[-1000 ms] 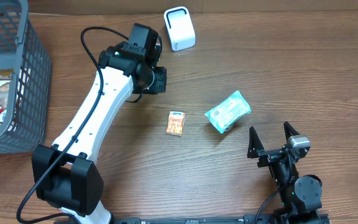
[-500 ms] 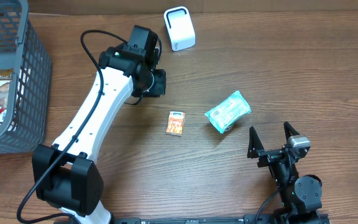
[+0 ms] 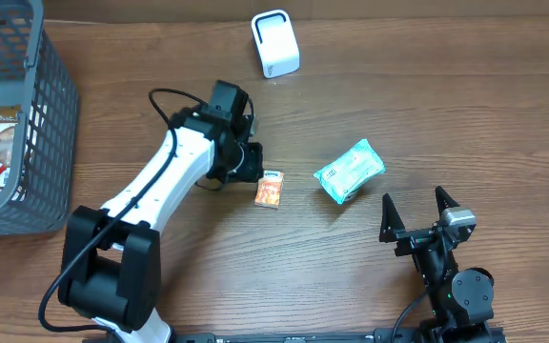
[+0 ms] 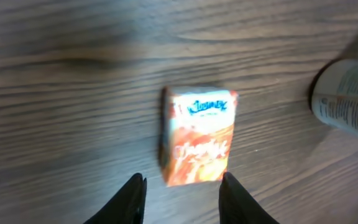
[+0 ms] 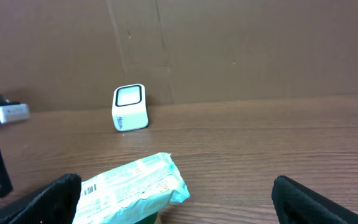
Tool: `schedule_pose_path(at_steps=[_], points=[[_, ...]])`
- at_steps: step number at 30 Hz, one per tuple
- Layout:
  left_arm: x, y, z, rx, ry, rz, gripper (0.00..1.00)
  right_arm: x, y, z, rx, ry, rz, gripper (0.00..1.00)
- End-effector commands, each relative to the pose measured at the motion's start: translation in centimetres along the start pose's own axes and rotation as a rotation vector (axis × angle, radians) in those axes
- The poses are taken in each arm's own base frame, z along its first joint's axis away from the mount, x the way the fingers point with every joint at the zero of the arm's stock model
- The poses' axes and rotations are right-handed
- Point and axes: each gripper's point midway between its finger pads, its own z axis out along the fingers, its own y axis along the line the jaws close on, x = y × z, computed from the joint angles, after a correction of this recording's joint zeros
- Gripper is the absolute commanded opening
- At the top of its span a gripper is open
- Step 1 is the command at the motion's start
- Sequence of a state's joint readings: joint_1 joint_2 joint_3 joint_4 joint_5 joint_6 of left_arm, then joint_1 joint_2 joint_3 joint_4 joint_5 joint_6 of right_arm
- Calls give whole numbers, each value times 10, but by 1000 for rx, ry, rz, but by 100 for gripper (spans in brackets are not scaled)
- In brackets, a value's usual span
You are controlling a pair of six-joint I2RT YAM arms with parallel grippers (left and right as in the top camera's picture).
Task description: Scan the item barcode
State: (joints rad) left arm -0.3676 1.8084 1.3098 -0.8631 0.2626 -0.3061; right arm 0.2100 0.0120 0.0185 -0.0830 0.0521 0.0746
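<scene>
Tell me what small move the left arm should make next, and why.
Probably spread the left gripper a bit wider before lowering. In the left wrist view its fingers are parted above the orange packet, which lies flat on the table, but the gap looks barely as wide as the packet, and one finger lines up over its edge.

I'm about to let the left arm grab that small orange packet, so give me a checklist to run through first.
1. Orange packet lies flat, apart from the green pack: ok.
2. Left claw points at the packet, which sits just ahead of it: ok.
3. Left claw wide enough for the packet: cannot tell.
4. Barcode side known: cannot tell, only the printed front shows.
5. Scanner standing upright: ok.
6. Right claw open, away from the packet: ok.
</scene>
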Motion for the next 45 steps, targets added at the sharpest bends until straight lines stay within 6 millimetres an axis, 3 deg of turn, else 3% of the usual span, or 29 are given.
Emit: schedule_pose_path(at_steps=[1, 6, 7, 8, 10, 14, 17, 28, 37, 45], points=[[12, -20, 12, 73, 32, 62, 30, 2, -2, 0, 9, -3, -3, 100], [-6, -42, -7, 92, -17, 186, 51, 2, -2, 0, 9, -3, -3, 100], [-11, -47, -16, 96, -30, 215, 57, 2, -2, 0, 9, -3, -3, 100], [-22, -59, -33, 104, -61, 273, 70, 2, -2, 0, 9, -3, -3, 100], [-34, -74, -53, 112, -107, 346, 80, 2, -2, 0, 9, -3, -3, 100], [-43, -114, -79, 131, -190, 544, 91, 2, -2, 0, 9, -3, -3, 100], [-41, -137, -78, 80, -235, 676, 97, 2, -2, 0, 9, -3, -3, 100], [-19, -184, -23, -34, -219, 916, 99, 2, -2, 0, 9, -3, -3, 100], [-13, -188, 29, -35, -151, 935, 99, 2, -2, 0, 9, -3, -3, 100], [-14, -190, 30, -27, -158, 889, 75, 2, -2, 0, 9, -3, -3, 100]])
